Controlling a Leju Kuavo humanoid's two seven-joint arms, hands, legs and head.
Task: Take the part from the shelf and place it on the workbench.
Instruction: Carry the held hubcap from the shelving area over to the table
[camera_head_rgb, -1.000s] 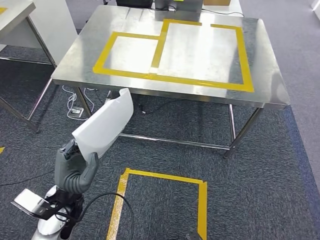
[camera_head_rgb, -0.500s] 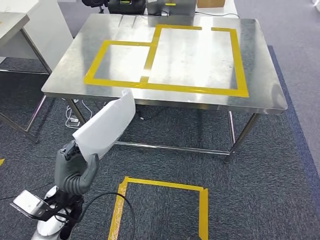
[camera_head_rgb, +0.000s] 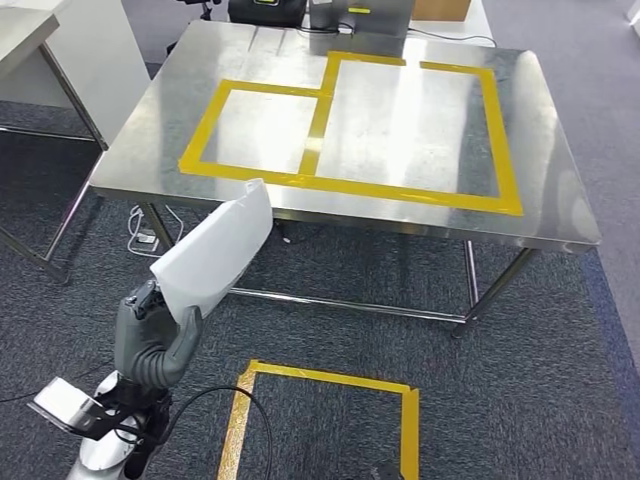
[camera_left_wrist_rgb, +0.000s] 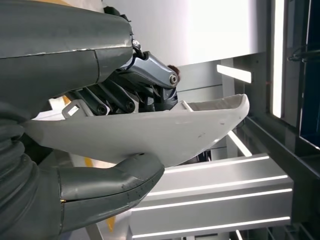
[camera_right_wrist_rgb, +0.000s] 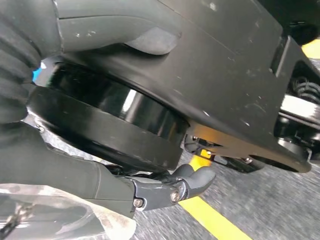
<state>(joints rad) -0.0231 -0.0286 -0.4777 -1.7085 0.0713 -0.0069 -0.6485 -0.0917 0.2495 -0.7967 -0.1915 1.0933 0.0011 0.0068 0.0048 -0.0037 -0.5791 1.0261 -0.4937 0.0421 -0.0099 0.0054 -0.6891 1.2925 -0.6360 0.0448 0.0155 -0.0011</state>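
Observation:
The part (camera_head_rgb: 215, 250) is a white curved panel. My left hand (camera_head_rgb: 151, 345) grips its lower end, low at the left of the head view, and its upper end points towards the workbench (camera_head_rgb: 543, 170). The panel's tip hangs level with the front edge of that steel table, short of it and over the carpet. Seen from the left wrist, the part (camera_left_wrist_rgb: 170, 135) lies pinched between thumb and fingers of my left hand (camera_left_wrist_rgb: 94, 65). My right hand (camera_right_wrist_rgb: 45, 150) hangs by my body above the carpet, fingers apart, holding nothing.
Yellow tape marks two adjoining rectangles (camera_head_rgb: 423, 190) on the workbench top. A yellow tape square (camera_head_rgb: 324, 378) lies on the carpet in front of me. Another table (camera_head_rgb: 45, 40) stands at the far left, cables (camera_head_rgb: 147, 225) trail under the workbench, and dark devices (camera_head_rgb: 355, 12) sit at its far edge.
The whole view has shifted as the camera moved; the workbench now sits slightly lower and further right in the picture. My left hand keeps the same hold on the part.

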